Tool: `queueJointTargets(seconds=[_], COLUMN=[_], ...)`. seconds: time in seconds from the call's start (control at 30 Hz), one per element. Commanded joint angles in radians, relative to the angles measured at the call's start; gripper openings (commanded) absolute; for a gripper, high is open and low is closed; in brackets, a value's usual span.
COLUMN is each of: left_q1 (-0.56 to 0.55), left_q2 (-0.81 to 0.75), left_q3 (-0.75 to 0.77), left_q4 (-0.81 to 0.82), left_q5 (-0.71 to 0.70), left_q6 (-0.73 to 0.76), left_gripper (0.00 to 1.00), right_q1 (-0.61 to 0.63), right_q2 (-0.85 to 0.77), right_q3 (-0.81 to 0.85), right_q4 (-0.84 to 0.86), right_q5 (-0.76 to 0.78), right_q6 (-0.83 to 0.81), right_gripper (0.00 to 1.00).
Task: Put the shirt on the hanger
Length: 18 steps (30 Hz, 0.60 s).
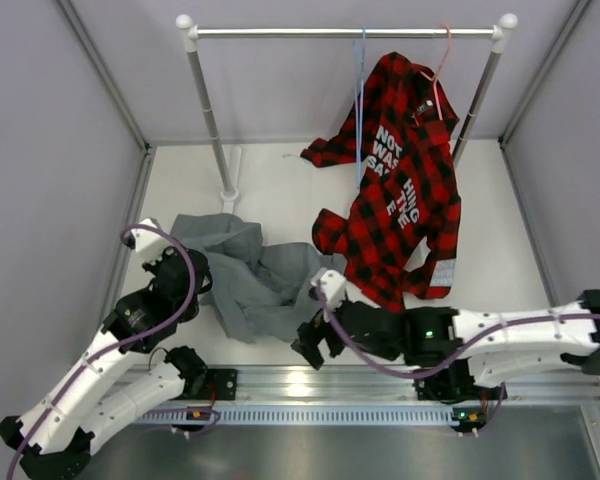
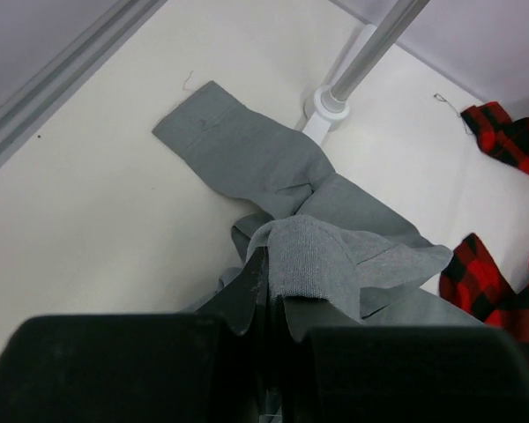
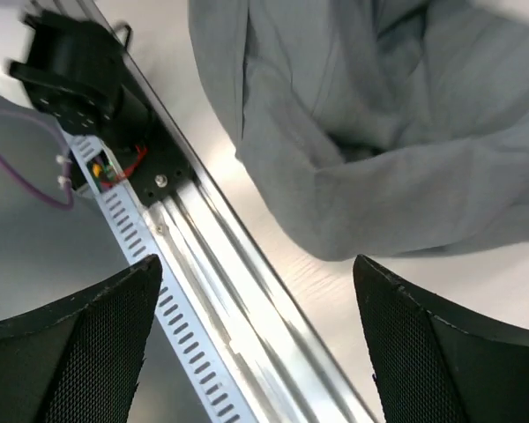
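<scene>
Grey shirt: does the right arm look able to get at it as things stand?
Probably yes: the right gripper hangs open just off the near edge of the shirt, with nothing between them.

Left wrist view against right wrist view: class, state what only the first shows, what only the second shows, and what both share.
Only the left wrist view: the left gripper shut on a fold of the grey shirt, a flat sleeve cuff, the rack post and parts of the plaid shirt. Only the right wrist view: the right gripper open and holding nothing, the aluminium rail and the left arm's base with its cables. Both: the grey shirt lying crumpled on the white table.
</scene>
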Motion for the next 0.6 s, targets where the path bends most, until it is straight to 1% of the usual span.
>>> queueJointTargets(seconds=[0.0, 0.03, 0.07, 0.1, 0.17, 0.2, 0.23, 0.27, 0.3, 0.33, 0.4, 0.47, 0.57], left_q1=[0.003, 0.003, 0.001, 0.003, 0.003, 0.003, 0.001, 0.003, 0.003, 0.003, 0.003, 0.003, 0.003], left_q2=[0.002, -0.001, 0.0, 0.003, 0.015, 0.018, 0.023, 0.034, 0.04, 0.043, 0.051, 0.052, 0.054], left_q3=[0.028, 0.032, 0.037, 0.041, 0.054, 0.058, 0.061, 0.071, 0.074, 0.078, 0.087, 0.092, 0.101], left_q4=[-0.037, -0.038, -0.037, -0.038, -0.04, -0.04, -0.04, -0.04, -0.038, -0.04, -0.04, -0.04, -0.047], left_q5=[-0.026, -0.013, -0.007, 0.003, 0.026, 0.033, 0.039, 0.046, 0.051, 0.056, 0.072, 0.083, 0.088], left_q6=[-0.009, -0.006, -0.001, 0.005, 0.01, 0.014, 0.016, 0.023, 0.028, 0.031, 0.045, 0.059, 0.069], left_gripper=[0.0, 0.0, 0.0, 0.0, 0.0, 0.0, 0.0, 0.0, 0.0, 0.0, 0.0, 0.0, 0.0], right_q1=[-0.042, -0.075, -0.158, -0.198, -0.296, -0.31, -0.315, -0.315, -0.315, -0.316, -0.326, -0.345, -0.373], right_q2=[-0.188, -0.211, -0.239, -0.242, -0.203, -0.18, -0.154, -0.097, -0.071, -0.013, 0.044, 0.113, 0.179], right_q3=[0.005, -0.006, -0.018, -0.031, -0.057, -0.063, -0.06, -0.054, -0.034, -0.019, 0.041, 0.073, 0.104], right_q4=[-0.142, -0.159, -0.164, -0.162, -0.147, -0.136, -0.107, -0.087, -0.067, -0.041, -0.04, -0.038, -0.023], right_q5=[0.023, 0.001, -0.031, -0.1, -0.181, -0.239, -0.272, -0.301, -0.37, -0.393, -0.467, -0.505, -0.597], right_q6=[-0.189, -0.226, -0.258, -0.313, -0.37, -0.43, -0.462, -0.493, -0.549, -0.577, -0.635, -0.665, -0.686], right_gripper=[0.87, 0.87, 0.87, 0.88, 0.89, 0.9, 0.93, 0.94, 0.94, 0.94, 0.95, 0.95, 0.93])
